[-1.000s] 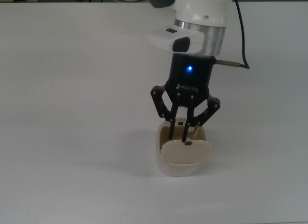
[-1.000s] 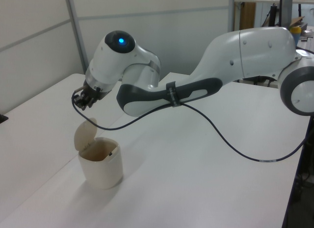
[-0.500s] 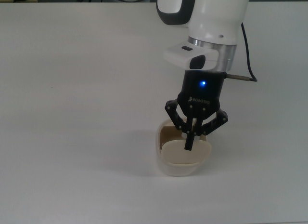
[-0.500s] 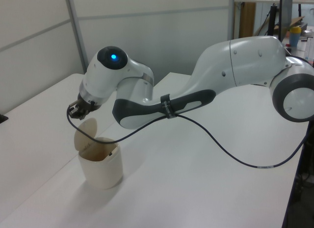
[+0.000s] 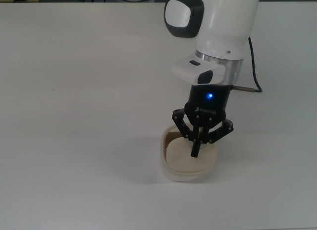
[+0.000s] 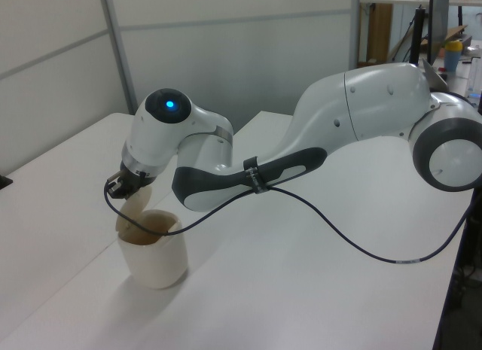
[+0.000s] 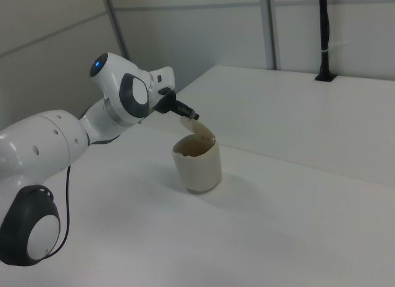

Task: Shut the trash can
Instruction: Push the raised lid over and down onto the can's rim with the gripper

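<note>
The trash can point(image 5: 171, 171) is a small cream bin on the white table, also in the left view point(image 6: 157, 260) and the right view point(image 7: 199, 166). Its hinged lid point(image 5: 181, 158) leans partway over the opening; the tan inside point(image 5: 172, 137) still shows at the top view's upper edge. In the left view the lid point(image 6: 134, 209) stands tilted above the rim. My gripper point(image 5: 195, 152) is shut, fingers together, with the tips resting on the back of the lid. The left view shows the gripper point(image 6: 117, 188) at the lid's upper edge, and in the right view the gripper point(image 7: 192, 116) sits just above the lid point(image 7: 192, 129).
A black cable point(image 6: 339, 237) loops from the gripper along the arm, passing in front of the bin in the left view. The white table point(image 5: 74, 91) stretches wide around the bin. A black post point(image 7: 323, 37) stands at the far edge in the right view. Grey wall panels rise behind the table.
The gripper has closed and come down toward the bin, pushing the lid from nearly upright to leaning well over the opening. The bin itself has stayed in place.
</note>
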Available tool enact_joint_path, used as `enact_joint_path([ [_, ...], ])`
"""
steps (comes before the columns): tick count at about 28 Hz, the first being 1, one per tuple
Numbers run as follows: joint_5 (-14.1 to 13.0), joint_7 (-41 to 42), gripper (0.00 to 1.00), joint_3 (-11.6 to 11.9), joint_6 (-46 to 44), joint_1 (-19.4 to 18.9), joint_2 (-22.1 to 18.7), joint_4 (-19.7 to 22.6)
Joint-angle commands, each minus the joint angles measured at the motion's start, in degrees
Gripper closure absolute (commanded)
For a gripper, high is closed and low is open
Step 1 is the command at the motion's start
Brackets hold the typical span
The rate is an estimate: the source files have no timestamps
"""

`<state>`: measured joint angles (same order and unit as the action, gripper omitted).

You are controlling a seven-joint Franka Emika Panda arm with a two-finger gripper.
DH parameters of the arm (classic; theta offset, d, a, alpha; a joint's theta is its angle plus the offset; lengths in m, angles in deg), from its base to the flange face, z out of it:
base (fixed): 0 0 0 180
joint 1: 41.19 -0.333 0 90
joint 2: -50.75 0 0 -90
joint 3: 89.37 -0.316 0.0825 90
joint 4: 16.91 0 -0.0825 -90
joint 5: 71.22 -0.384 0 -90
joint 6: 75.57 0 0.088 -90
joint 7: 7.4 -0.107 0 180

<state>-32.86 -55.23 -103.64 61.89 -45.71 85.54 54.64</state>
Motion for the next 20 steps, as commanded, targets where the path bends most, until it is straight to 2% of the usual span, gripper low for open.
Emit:
enact_joint_path([
  [1,0.1,0.6,1.00,-0.9,-2.6,-0.2,-0.8,2.3],
  [5,0.1,1.0,1.00,-1.8,-4.2,-0.1,-0.9,3.2],
  [8,-1.4,1.7,1.00,-2.2,-5.6,-0.1,-0.9,3.3],
  [10,-3.1,3.3,1.00,-2.2,-6.7,-0.1,-1.4,3.7],
  [11,-5.5,5.3,1.00,-2.2,-7.7,0.0,-2.0,4.0],
  [17,-12.9,11.4,1.00,-2.2,-12.1,0.5,-3.0,4.3],
  [20,-13.5,12.1,1.00,-2.2,-13.0,0.8,-3.1,4.5],
])
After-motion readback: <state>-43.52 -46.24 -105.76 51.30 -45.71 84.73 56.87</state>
